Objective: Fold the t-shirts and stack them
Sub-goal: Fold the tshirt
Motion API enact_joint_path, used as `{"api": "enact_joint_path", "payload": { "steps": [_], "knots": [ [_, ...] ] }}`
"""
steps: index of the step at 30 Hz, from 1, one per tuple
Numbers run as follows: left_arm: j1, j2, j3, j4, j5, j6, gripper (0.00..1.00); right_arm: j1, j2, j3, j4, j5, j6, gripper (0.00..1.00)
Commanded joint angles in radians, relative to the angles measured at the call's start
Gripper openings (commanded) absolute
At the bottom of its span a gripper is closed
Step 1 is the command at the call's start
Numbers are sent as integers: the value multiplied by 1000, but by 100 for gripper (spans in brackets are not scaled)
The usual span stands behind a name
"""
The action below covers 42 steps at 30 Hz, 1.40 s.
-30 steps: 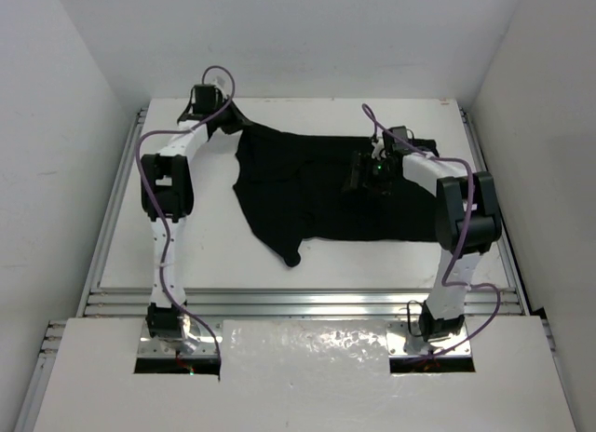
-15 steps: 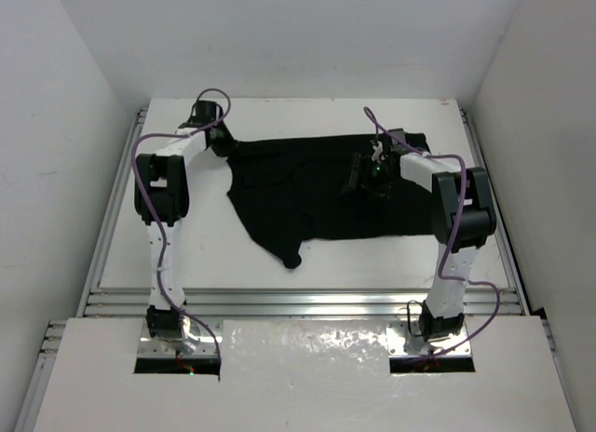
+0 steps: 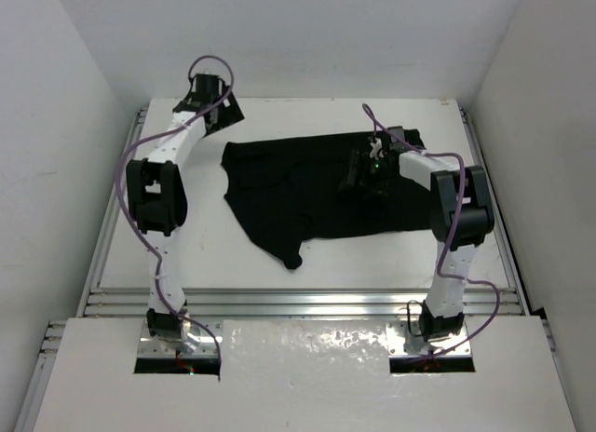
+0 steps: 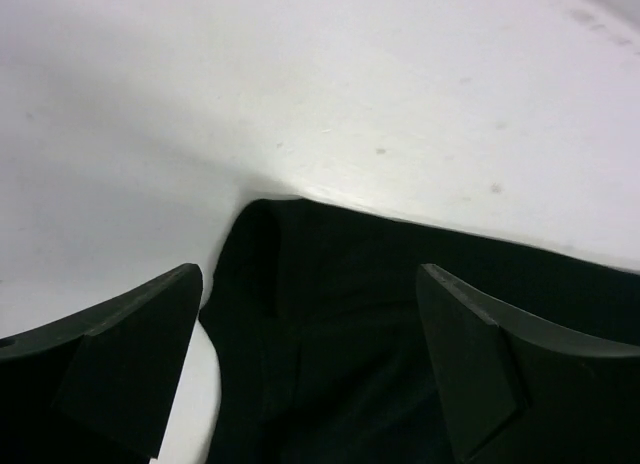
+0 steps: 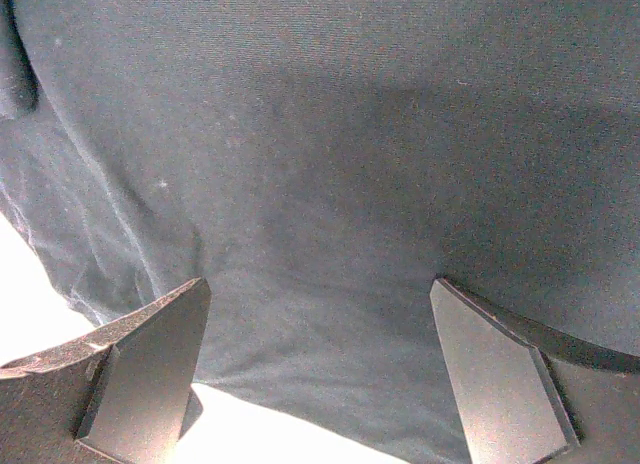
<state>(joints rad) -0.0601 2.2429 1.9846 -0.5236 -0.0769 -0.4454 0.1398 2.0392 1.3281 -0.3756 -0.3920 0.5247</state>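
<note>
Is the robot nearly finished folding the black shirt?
Not nearly. Done: the t-shirt lies spread out on the table. In hand: nothing is gripped. The left gripper hovers open by the far left corner of the cloth, and the right gripper hangs open over its right half. Left to do: no neat fold shows yet, the near edge is uneven, and there is no stack.

Bare table [image 3: 214,255] ran down the left of the frame and along the bottom, so plenty of room to pass there. The t-shirt [image 3: 317,195] filled the middle, with the right gripper [image 3: 361,179] low over it. Walls [image 3: 56,125] boxed in three sides.
</note>
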Motion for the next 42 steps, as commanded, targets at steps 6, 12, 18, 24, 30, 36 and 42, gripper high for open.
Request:
{"api": "enact_joint_path", "payload": {
  "steps": [6,12,18,24,30,36,42],
  "knots": [
    [-326,-118,-56,-108,-247,122,76,-32,-152,-4,-52,94,35,93],
    [-365,9,5,-164,-49,152,56,-86,-295,-99,-45,159,41,93],
    [-379,49,25,-190,-78,182,55,-108,-350,-147,-2,114,52,93],
    [-377,132,77,-248,-132,194,44,-108,-336,-139,7,67,61,93],
    [-379,133,77,-245,-103,192,22,-109,-338,-141,14,59,63,93],
    [-377,135,79,-268,-84,208,39,-109,-343,-136,9,62,58,93],
    [-377,133,89,-282,-75,201,39,-109,-346,-139,9,58,58,93]
  ]
}}
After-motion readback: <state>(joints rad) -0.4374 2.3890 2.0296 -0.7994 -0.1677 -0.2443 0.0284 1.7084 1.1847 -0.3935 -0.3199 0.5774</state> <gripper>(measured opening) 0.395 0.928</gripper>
